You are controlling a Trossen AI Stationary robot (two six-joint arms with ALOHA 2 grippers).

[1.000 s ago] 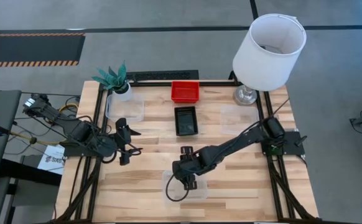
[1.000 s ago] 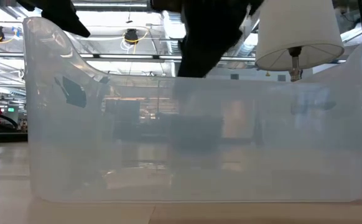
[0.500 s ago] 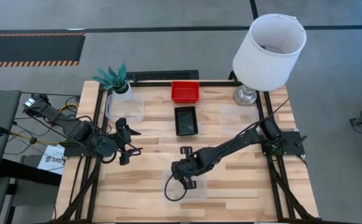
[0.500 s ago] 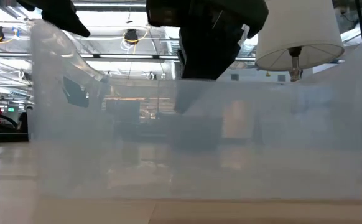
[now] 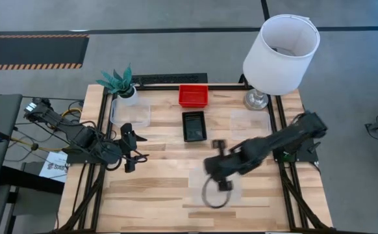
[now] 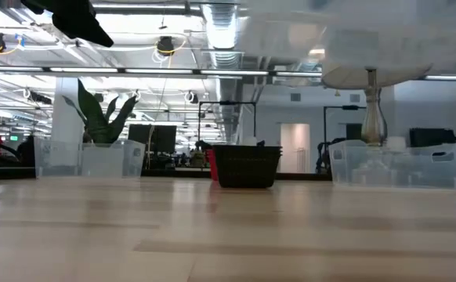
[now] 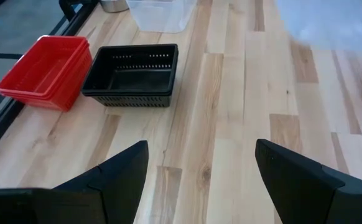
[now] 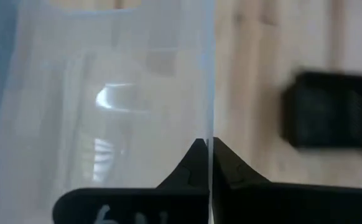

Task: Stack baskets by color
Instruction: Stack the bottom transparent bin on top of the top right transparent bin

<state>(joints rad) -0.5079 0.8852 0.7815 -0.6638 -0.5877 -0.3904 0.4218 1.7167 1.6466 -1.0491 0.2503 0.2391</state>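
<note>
My right gripper is over the near middle of the table, shut on a clear basket that it holds up in the air; the low view shows this basket blurred, high above the tabletop. A red basket and a black basket rest on their bottoms at the far middle. One clear basket sits beside the plant, another beside the lamp. At the left my left gripper hangs open, holding nothing. My right gripper pinches one wall of the clear basket at its upper edge, one finger inside the basket and one outside. The fingers slant down from above. The basket hangs below them, lifted clear of the table.
A lamp with a white shade stands at the far right corner and a small potted plant at the far left. Bare wood lies along the near side.
My right gripper has shut on the wall of the clear basket that stood near the table's near edge. It has risen with it and gone toward the table's right. The basket has left the tabletop and now hangs well above it.
</note>
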